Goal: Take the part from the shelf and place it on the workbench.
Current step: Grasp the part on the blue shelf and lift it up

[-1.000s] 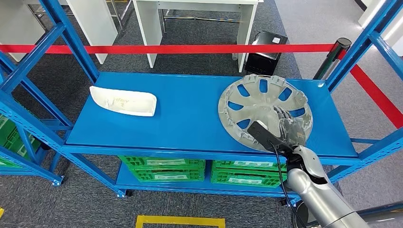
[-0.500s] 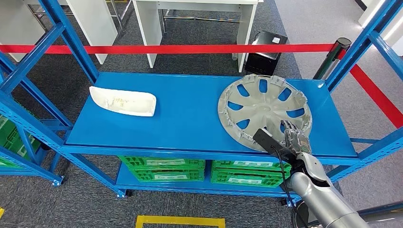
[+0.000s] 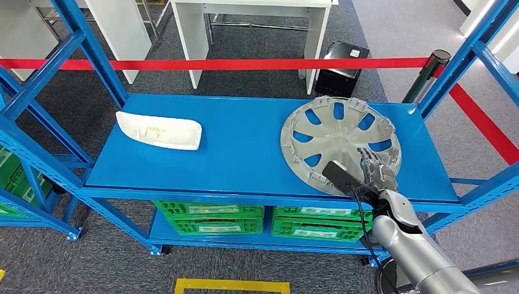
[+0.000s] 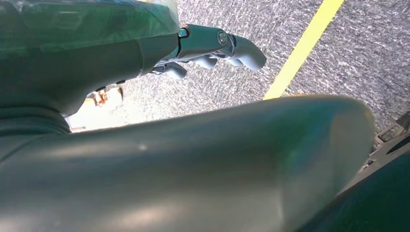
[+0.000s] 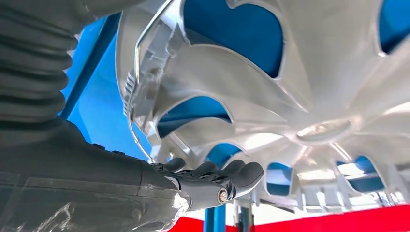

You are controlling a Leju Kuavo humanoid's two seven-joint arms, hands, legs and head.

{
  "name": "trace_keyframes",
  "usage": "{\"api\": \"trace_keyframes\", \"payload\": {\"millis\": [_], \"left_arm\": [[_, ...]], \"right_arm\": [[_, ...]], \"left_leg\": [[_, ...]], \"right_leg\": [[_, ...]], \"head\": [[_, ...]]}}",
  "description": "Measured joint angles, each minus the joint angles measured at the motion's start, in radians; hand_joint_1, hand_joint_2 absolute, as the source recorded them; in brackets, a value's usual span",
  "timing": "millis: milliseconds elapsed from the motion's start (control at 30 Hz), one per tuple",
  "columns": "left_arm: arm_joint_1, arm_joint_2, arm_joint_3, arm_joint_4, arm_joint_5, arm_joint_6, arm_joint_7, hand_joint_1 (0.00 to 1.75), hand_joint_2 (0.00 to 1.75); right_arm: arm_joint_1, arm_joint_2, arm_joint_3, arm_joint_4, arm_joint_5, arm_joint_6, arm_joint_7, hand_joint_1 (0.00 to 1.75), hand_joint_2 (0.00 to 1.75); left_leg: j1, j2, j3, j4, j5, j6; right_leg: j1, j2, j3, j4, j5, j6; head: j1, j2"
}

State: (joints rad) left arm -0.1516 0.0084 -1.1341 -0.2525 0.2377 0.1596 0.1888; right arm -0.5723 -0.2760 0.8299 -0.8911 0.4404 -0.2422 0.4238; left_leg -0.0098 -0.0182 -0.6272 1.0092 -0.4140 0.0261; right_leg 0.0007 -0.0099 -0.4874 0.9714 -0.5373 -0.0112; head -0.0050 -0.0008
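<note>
Round silver-grey plastic wheel cover [image 3: 340, 145]: smooth, satin sheen. Blue painted metal shelf [image 3: 238, 153]: smooth, semi-gloss. White curved plastic panel [image 3: 159, 130]: matt. Grey carpeted floor [image 3: 104, 263]: rough.

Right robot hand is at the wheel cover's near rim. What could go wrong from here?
1. The right robot hand only meets the near rim of the wheel cover; whether it grips is unclear, so a lift could let the wide cover tip or slip.
2. The cover lies close to the front edge of the shelf; a pull might drag it off.
</note>
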Motion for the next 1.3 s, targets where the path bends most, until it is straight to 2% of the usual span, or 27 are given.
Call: {"api": "trace_keyframes", "payload": {"millis": [500, 833, 967, 1300], "left_arm": [[0.002, -0.002, 0.0, 0.0, 0.002, 0.006, -0.003, 0.0, 0.0], [0.003, -0.003, 0.0, 0.0, -0.002, 0.006, -0.006, 0.0, 0.0], [0.003, -0.003, 0.0, 0.0, -0.004, 0.006, -0.005, 0.0, 0.0], [0.005, -0.002, 0.0, 0.0, -0.004, 0.003, -0.001, 0.0, 0.0]], "right_arm": [[-0.015, 0.006, 0.023, -0.016, 0.066, -0.048, 0.013, 0.0, 1.75], [-0.023, 0.021, 0.029, -0.033, 0.061, -0.048, 0.0, 0.0, 1.75], [-0.023, 0.031, 0.029, -0.029, 0.068, -0.072, -0.021, 0.0, 0.0], [-0.026, 0.043, 0.029, -0.021, 0.083, -0.103, -0.02, 0.0, 0.0]], "left_leg": [[0.0, 0.0, 0.0, 0.0, 0.002, 0.001], [0.0, 0.0, -0.002, 0.0, 0.003, 0.001], [0.0, 0.0, -0.002, -0.001, 0.003, 0.001], [0.0, 0.0, -0.002, -0.001, 0.003, 0.001]], "right_leg": [[0.0, 0.0, 0.0, 0.0, 0.003, 0.0], [0.0, 0.0, -0.001, 0.0, 0.003, 0.0], [0.0, 0.0, -0.001, 0.0, 0.003, 0.0], [0.0, 0.0, -0.001, 0.0, 0.003, 0.0]], "head": [[0.0, 0.0], [0.0, 0.0], [0.0, 0.0], [0.0, 0.0]]}}
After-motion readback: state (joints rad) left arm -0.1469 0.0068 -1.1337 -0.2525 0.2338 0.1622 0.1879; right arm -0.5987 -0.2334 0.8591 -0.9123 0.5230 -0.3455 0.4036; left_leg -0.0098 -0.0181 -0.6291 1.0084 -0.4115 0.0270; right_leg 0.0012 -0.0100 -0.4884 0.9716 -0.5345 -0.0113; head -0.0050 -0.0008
